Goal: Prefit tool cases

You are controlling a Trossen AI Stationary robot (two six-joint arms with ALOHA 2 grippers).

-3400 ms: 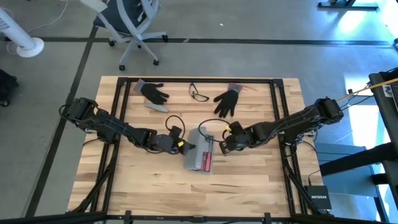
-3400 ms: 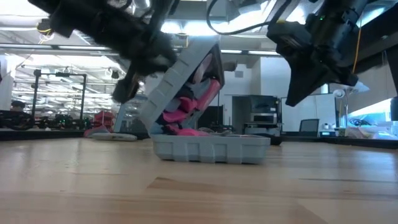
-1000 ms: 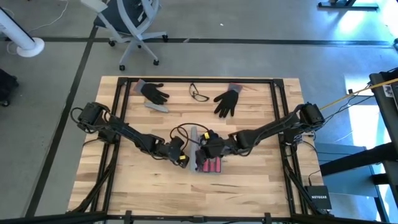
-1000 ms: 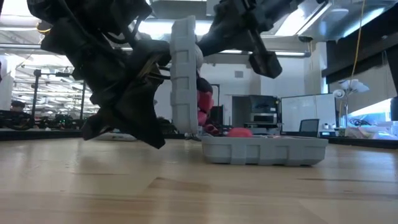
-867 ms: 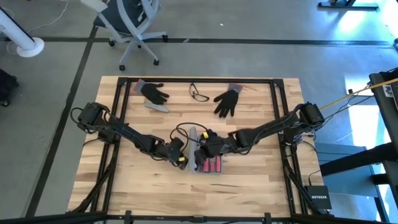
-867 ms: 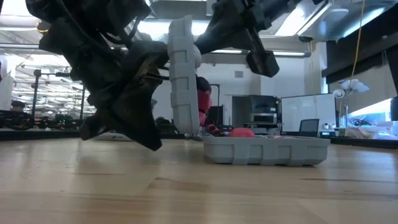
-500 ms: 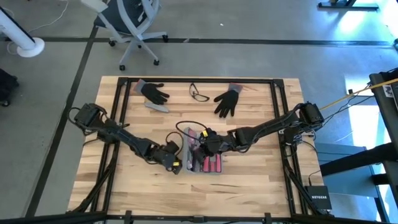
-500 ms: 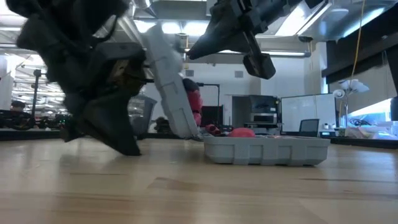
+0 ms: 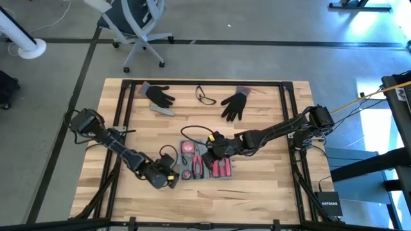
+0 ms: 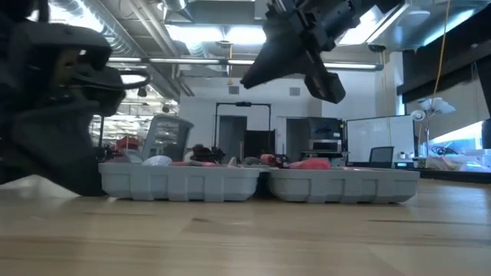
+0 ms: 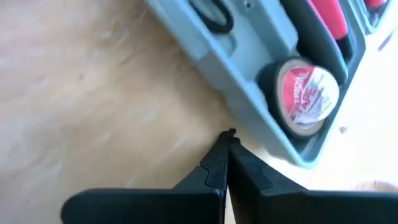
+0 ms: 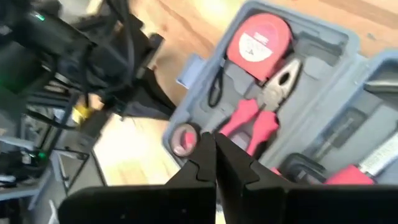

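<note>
The blue-grey tool case [image 9: 205, 165] lies open and flat on the table, both halves [image 10: 180, 182] [image 10: 341, 184] resting on their backs. It holds a red tape measure [image 12: 258, 40], red-handled pliers [image 12: 264, 109] and other tools. My left gripper [image 11: 227, 138] is shut, low at the table just off the near-left corner of the case [image 9: 182, 174], with bare wood between its tip and the case wall. My right gripper [image 12: 208, 142] is shut and hangs above the middle of the case [image 10: 295, 46], clear of it.
Two black gloves [image 9: 160, 96] [image 9: 234, 102], a pair of glasses [image 9: 205, 97] and a small grey bar [image 9: 162, 109] lie near the far edge. A black frame [image 9: 125, 109] runs around the table. Bare wood lies to the case's near side and right.
The case's lid, upright a second ago, has swung down toward the table's left and now lies flat beside the base, which has stayed in place. My left gripper has gone toward the near-left, away from the lid, and sunk. My right gripper has hardly moved.
</note>
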